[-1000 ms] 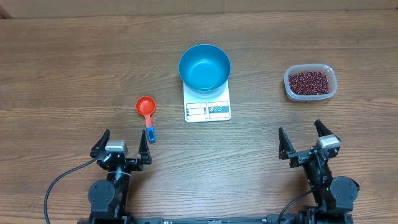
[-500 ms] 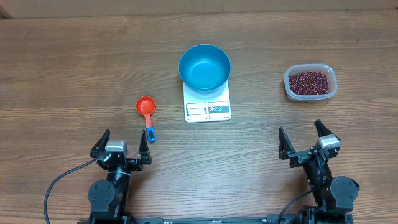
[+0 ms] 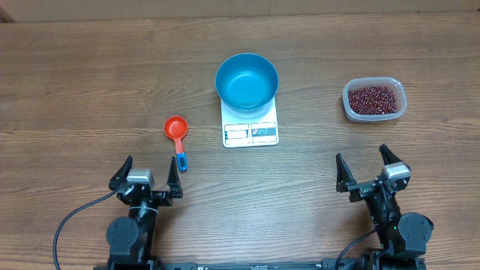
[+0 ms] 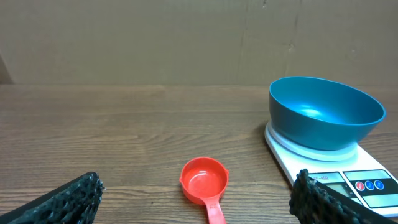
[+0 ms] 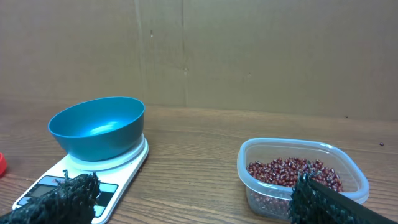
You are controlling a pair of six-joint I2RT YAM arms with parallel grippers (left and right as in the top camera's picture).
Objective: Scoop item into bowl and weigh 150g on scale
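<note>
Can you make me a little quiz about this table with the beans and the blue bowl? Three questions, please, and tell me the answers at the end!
1. True or false: the blue bowl stands on the white scale.
2. Which is nearer the red scoop: the left tool or the right tool?
3. Where are the beans?
A. in the blue bowl
B. in the clear tub
C. in the red scoop

Key: 1 true; 2 left tool; 3 B.
</note>
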